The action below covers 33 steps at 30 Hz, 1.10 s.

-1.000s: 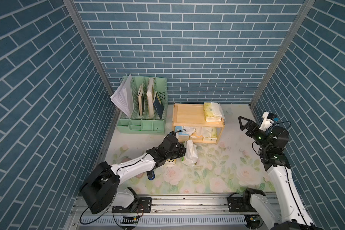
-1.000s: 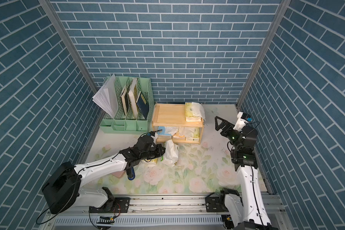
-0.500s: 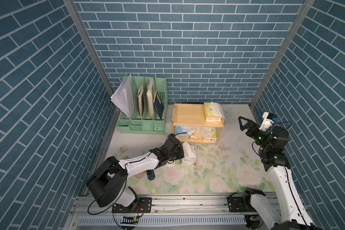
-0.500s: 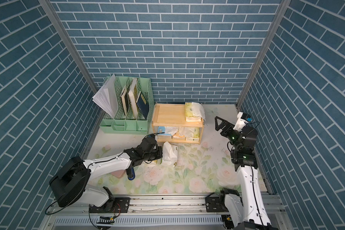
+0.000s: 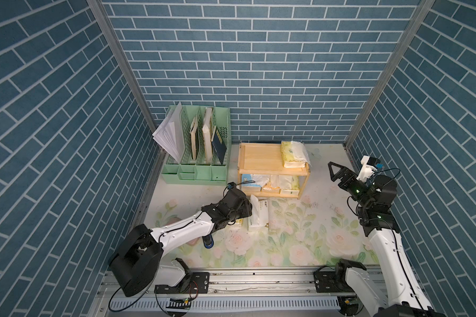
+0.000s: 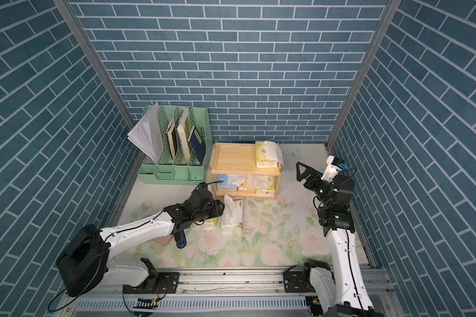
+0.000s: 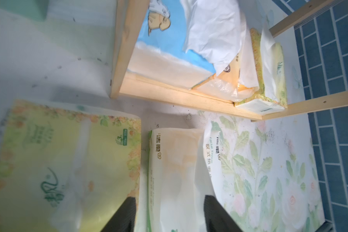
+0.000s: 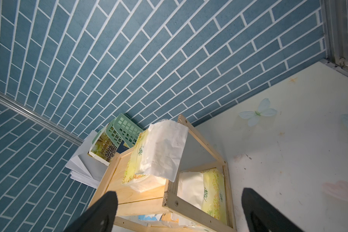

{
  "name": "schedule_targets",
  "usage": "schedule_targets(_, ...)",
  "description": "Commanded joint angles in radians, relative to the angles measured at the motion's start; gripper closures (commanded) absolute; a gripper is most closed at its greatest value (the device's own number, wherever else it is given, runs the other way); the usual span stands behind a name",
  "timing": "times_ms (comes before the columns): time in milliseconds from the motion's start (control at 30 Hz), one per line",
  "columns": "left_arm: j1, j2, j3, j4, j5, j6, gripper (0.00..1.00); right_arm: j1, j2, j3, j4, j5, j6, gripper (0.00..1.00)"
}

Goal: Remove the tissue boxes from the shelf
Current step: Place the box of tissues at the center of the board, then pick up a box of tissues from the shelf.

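Top views: floral mat (image 5: pixel 300 233) w/ shelf (image 5: pixel 259 156), blue-brick walls (image 5: pixel 259 68).

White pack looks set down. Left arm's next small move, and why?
Probably lift the left gripper clear of the white tissue pack: its jaws stand apart and the pack lies on the table. The white tissue pack on the table sits nearest.

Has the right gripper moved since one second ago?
No. The right gripper has the same gap to the right end of the shelf as before, and it is open.
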Motion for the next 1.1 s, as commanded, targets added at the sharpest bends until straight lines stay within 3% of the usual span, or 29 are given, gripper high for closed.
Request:
schedule_targets(0,-0.005,-0.071,0.032,-0.071,-0.066,0.034,0.26,0.001,-0.003,0.012,-0.019,0.022,-0.048,0.00)
schedule_targets(333,-0.003,-0.273,0.068,-0.215,-0.168,0.085,0.00,0.001,-0.019,0.025,-0.041,0.045,-0.071,0.00)
schedule_targets(500,0.003,-0.362,0.127,-0.258,-0.206,0.131,0.00,0.000,-0.031,0.019,-0.043,0.047,-0.072,0.00)
schedule_targets(667,0.028,-0.376,0.254,-0.273,-0.164,0.196,0.00,0.001,-0.029,0.024,-0.039,0.051,-0.070,0.00)
schedule_targets(900,0.064,-0.311,0.424,-0.210,-0.041,0.232,0.00,0.000,-0.017,0.042,-0.028,0.048,-0.043,0.00)
schedule_targets(1067,0.091,-0.187,0.522,-0.165,0.071,0.227,0.01,0.002,-0.025,0.044,-0.037,0.037,-0.027,0.00)
